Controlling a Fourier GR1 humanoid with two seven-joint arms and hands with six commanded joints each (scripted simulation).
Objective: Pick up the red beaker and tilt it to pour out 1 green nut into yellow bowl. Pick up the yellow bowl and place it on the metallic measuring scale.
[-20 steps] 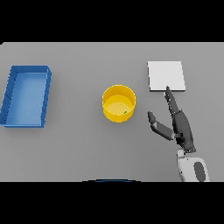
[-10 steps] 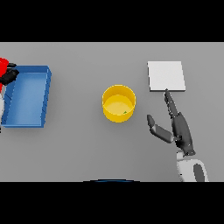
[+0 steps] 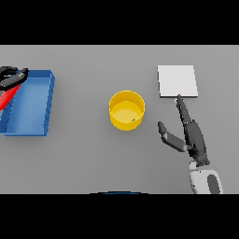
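A flat grey table [image 3: 84,158] fills the view. Close to the middle of the table stands the yellow bowl [image 3: 127,109], with a tiny green nut [image 3: 134,120] lying inside it by the near wall. The metallic measuring scale [image 3: 177,81], a pale square plate, lies toward the far right of the table, apart from the bowl. The right hand [image 3: 190,135] rests over the table at the near right, between the bowl and the right edge; its fingers are straight and point at the near edge of the scale, its thumb sticks out toward the bowl, and it holds nothing. A blue tray [image 3: 30,103] sits at the left edge of the table. Over the tray's far left corner is the left hand [image 3: 11,77], dark, with its fingers wrapped round the red beaker [image 3: 6,97], which is tilted and partly cut off by the left side of the view.
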